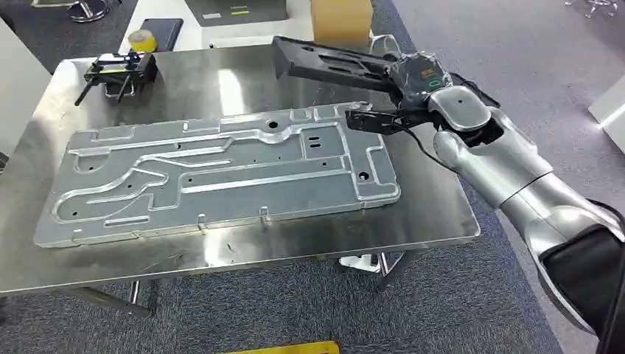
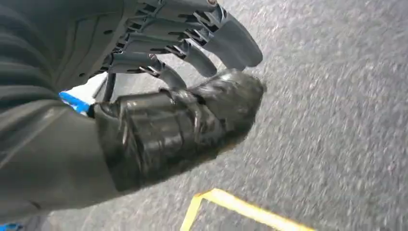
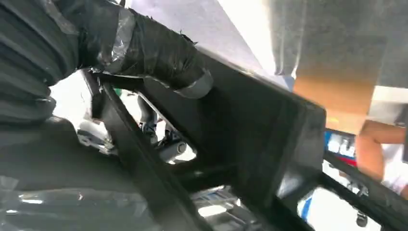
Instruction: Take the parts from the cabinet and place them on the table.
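Right hand (image 1: pixel 413 77) grips the long black part (image 1: pixel 332 63) around its middle, held above the table's (image 1: pixel 427 221) far right corner beyond the stamped metal plate (image 1: pixel 221 173); long load may twist loose; left hand (image 2: pixel 183 43) hangs empty, fingers apart.

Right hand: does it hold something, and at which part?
Yes. The right hand holds a long black part around its middle, above the table's far right corner.

A cardboard box (image 1: pixel 340 21) stands beyond the bench's far edge at about 12 o'clock, and a yellow tape roll (image 1: pixel 142 40) lies at 11 (on a dark tablet-like slab (image 1: pixel 163 31)). Grey carpet (image 1: pixel 472 295) surrounds everything.
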Tool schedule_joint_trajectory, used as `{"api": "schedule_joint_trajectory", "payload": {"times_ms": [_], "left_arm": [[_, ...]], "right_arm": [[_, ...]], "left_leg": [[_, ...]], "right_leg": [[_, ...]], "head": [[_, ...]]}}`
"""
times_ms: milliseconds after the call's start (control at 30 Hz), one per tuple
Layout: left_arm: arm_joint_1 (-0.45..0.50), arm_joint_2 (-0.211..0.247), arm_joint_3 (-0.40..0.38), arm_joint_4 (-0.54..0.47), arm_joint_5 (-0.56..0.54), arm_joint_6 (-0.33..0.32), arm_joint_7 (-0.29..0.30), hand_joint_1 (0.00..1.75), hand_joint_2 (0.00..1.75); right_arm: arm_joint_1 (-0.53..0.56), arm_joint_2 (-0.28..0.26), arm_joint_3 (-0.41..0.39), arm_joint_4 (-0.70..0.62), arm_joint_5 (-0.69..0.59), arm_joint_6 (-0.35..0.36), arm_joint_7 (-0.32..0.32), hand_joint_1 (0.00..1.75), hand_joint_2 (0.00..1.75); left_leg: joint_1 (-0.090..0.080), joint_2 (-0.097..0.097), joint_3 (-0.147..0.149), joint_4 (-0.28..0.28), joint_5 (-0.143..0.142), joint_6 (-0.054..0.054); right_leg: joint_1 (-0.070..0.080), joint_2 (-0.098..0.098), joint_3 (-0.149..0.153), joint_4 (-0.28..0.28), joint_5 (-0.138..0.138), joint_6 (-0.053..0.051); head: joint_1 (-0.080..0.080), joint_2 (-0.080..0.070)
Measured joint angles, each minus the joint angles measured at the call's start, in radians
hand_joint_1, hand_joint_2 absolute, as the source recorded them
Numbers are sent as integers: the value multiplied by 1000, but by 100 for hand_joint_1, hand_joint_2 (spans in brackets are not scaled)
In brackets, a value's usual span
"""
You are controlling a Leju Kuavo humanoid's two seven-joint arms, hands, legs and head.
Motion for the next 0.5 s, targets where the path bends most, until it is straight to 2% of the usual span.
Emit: {"api": "schedule_joint_trajectory", "payload": {"times_ms": [67, 100, 333, 500], "left_arm": [[-3, 1, -2, 0, 4, 0, 0, 0, 175], [-4, 4, -4, 0, 8, 0, -2, 0, 175], [-2, 3, -16, 0, 31, 0, -4, 0, 175], [-1, 3, -21, 0, 40, 0, -6, 0, 175]], "right_arm": [[-8, 12, 6, 9, 0, 0, -3, 175, 175], [-10, 24, 14, 18, 0, 0, -5, 175, 175], [15, 61, 66, 53, -2, 7, -23, 175, 175], [-6, 75, 81, 55, -3, 12, -24, 175, 175]], "left_leg": [[-2, 2, -8, 0, 0, 0], [-4, 2, -10, -1, 3, -4], [-2, 5, 11, -13, 6, -5], [-1, 6, 13, -15, 11, -14]], "right_leg": [[-4, 5, 1, -11, -16, 0], [-7, 9, 6, -26, -28, -1], [-3, 11, 22, -27, -31, -10], [-1, 11, 25, -28, -27, -16]], "head": [[0, 0], [-1, 0], [0, 0], [0, 0]]}}
